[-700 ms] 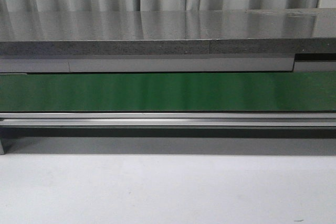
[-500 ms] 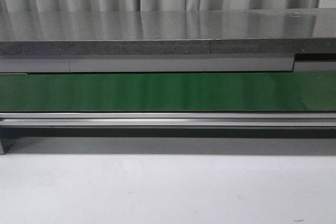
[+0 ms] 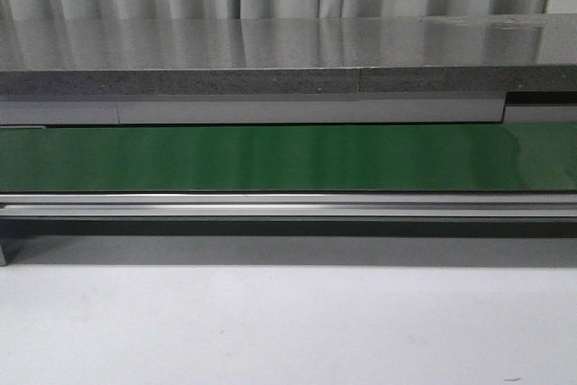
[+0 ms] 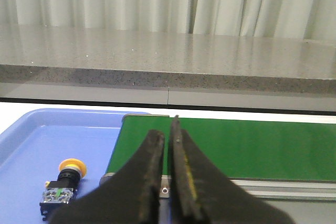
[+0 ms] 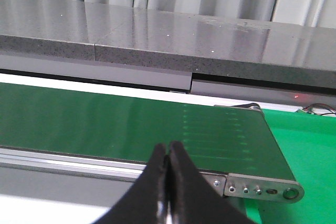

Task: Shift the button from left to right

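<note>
The button point(image 4: 64, 184), a yellow-orange cap on a black block with blue-green marks, lies on its side in a blue tray point(image 4: 37, 145) at the left end of the green belt; it shows only in the left wrist view. My left gripper point(image 4: 167, 132) is shut and empty, its tips over the belt's left end, to the right of the button and apart from it. My right gripper point(image 5: 167, 149) is shut and empty near the belt's right end. Neither gripper nor the button shows in the front view.
A green conveyor belt point(image 3: 288, 158) runs left to right with a metal rail in front. A grey stone counter point(image 3: 270, 51) and curtains stand behind. A green surface point(image 5: 310, 145) lies past the belt's right end. White table point(image 3: 288, 326) lies in front.
</note>
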`<state>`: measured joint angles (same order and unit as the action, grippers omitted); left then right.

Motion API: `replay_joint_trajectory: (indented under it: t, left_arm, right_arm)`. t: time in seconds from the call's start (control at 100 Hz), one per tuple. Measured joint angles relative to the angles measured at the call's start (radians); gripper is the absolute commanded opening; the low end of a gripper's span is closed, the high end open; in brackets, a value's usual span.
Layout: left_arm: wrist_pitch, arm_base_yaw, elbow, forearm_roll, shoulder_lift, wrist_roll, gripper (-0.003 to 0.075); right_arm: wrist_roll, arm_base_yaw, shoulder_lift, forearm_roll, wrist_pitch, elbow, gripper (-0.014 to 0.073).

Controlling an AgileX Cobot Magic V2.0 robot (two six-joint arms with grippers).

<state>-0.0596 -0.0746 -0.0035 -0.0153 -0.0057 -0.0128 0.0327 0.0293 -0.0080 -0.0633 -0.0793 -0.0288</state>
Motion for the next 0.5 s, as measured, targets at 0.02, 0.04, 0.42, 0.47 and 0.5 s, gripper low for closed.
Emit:
replay_joint_trajectory:
  t: [0.02,0.04,0.42,0.47,0.5]
  left_arm:
    - [-0.002,0.0,-0.002,0.002,0.0,0.0,0.0005]
    - [-0.007,0.0,-0.003,0.004,0.0,0.0,0.0005]
    - [-0.245,0.0,-0.322,-0.013,0.195,0.0,0.0005]
    - [-0.316,0.0,-0.381,-0.016,0.247,0.0,0.0005]
    - [-0.36,0.0,-0.416,-0.016,0.286,0.0,0.0005]
  right_arm:
    - [0.0,0.0,0.0,0.0,0.0,0.0,-0.0067]
    - [0.0,0.0,0.0,0.0,0.0,0.0,-0.0067]
    - [0.0,0.0,0.0,0.0,0.0,0.0,-0.0067]
    - [0.0,0.0,0.0,0.0,0.0,0.0,-0.0067]
    - [0.0,0.0,0.0,0.0,0.0,0.0,-0.0067]
